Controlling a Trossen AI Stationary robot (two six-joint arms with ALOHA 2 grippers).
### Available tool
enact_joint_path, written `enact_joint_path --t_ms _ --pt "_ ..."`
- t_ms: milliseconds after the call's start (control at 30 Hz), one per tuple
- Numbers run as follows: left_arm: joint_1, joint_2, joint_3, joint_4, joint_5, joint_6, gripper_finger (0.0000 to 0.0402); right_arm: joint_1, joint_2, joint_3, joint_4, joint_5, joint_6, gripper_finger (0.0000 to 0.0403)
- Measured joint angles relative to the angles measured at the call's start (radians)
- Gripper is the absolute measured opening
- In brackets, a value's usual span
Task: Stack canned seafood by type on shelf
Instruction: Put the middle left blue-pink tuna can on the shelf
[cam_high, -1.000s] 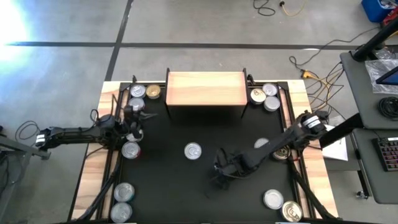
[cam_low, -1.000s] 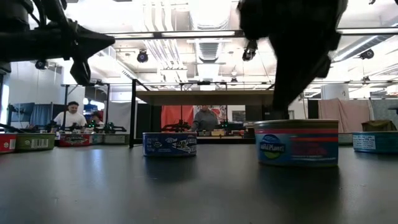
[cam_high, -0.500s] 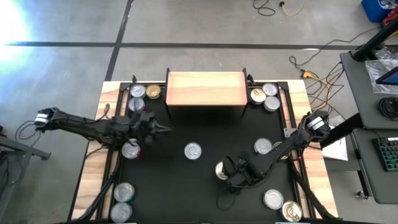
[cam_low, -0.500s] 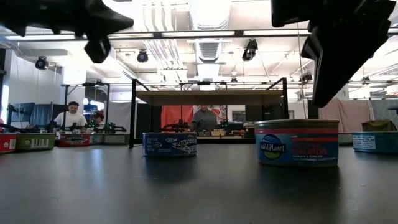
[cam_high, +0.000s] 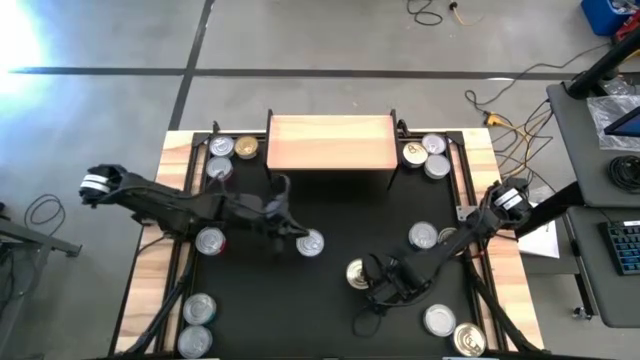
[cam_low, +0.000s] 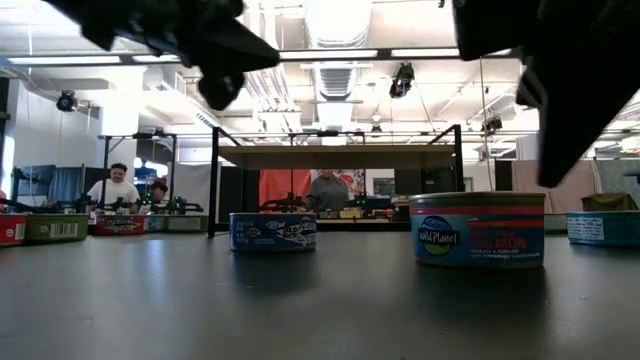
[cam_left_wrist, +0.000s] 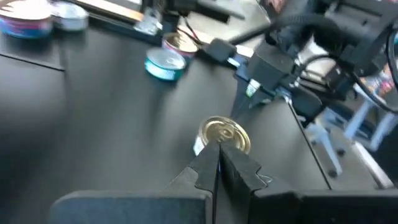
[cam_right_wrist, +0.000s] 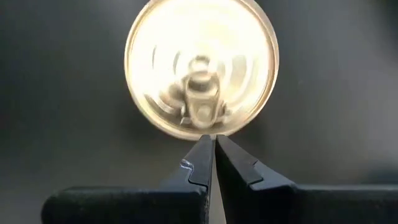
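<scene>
Lying flat, gold-topped tin (cam_right_wrist: 201, 67) lid-up

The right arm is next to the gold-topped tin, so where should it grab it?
Grip the gold-topped tin across its short round side wall, coming straight down from above: it lies flat, lid up, with bare mat all around. The right gripper is shut and would need to open first.

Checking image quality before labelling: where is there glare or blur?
Right wrist view: gold-topped tin glares nearly white, its pull tab smeared. Left wrist view: far tins and the other arm blurred. Low view: ceiling lights silhouette both arms. High view: bright floor patch, upper left.
</scene>
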Motion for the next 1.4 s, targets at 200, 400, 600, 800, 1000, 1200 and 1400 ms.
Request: enact_joint_path --t_ms 200,400,600,800,1000,1200,1400 --pt "0.000 0.170 0.119 -0.008 0.130 0.022 0.0000 0.047 0.000 -0.028 0.011 0.009 0.128 0.0013" --pt "0.000 0.301 0.238 -0.116 0.219 0.036 0.0000 0.089 0.000 -0.041 0.047 0.050 0.224 0.0018" --pt "-0.005 0.375 0.305 -0.225 0.245 0.078 0.0000 0.106 0.000 -0.042 0.067 0.041 0.225 0.0126" --pt "-0.010 0.398 0.310 -0.219 0.244 0.074 0.0000 0.111 0.000 -0.044 0.064 0.060 0.164 0.0303" --pt "-0.014 0.400 0.310 -0.207 0.237 0.067 0.0000 0.109 0.000 -0.079 0.064 0.042 0.127 0.0387" --pt "-0.015 0.400 0.309 -0.206 0.208 0.023 0.0000 0.117 0.000 -0.112 0.125 0.216 0.139 0.0382" --pt "-0.017 0.400 0.309 -0.206 0.183 -0.010 0.0000 0.158 0.000 -0.142 0.146 0.444 0.229 0.0382"
